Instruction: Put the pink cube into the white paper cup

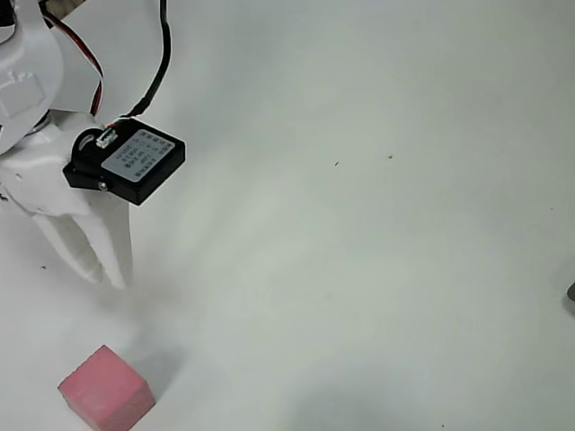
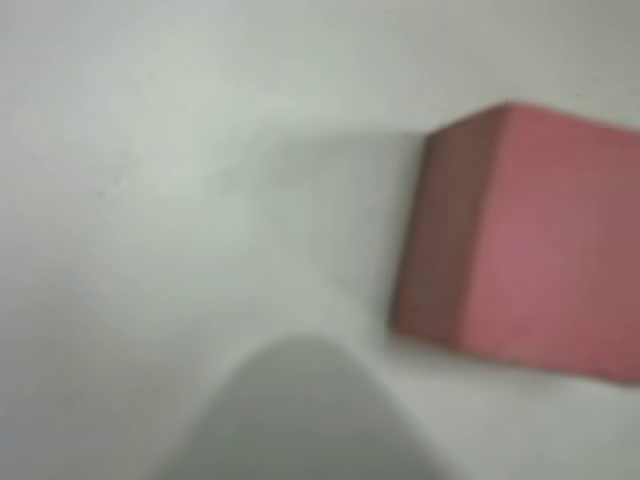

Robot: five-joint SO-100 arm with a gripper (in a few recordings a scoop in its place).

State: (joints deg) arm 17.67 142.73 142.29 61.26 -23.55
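Observation:
The pink cube (image 1: 106,388) rests on the white table near the bottom left of the overhead view, with a lighter top and darker sides. My gripper (image 1: 108,277) hangs above and slightly behind it, apart from it, its white fingers (image 1: 79,244) lying close together with nothing between them. A black box (image 1: 135,162) sits on the wrist. In the wrist view the cube (image 2: 520,250) is large and blurred at the right, beside one pale fingertip (image 2: 300,420) at the bottom. The white paper cup is out of view.
The white tabletop (image 1: 377,224) stretches open to the right of the arm. A small dark thing (image 1: 570,294) pokes in at the right edge. Red and black cables (image 1: 157,63) run along the arm at the top left.

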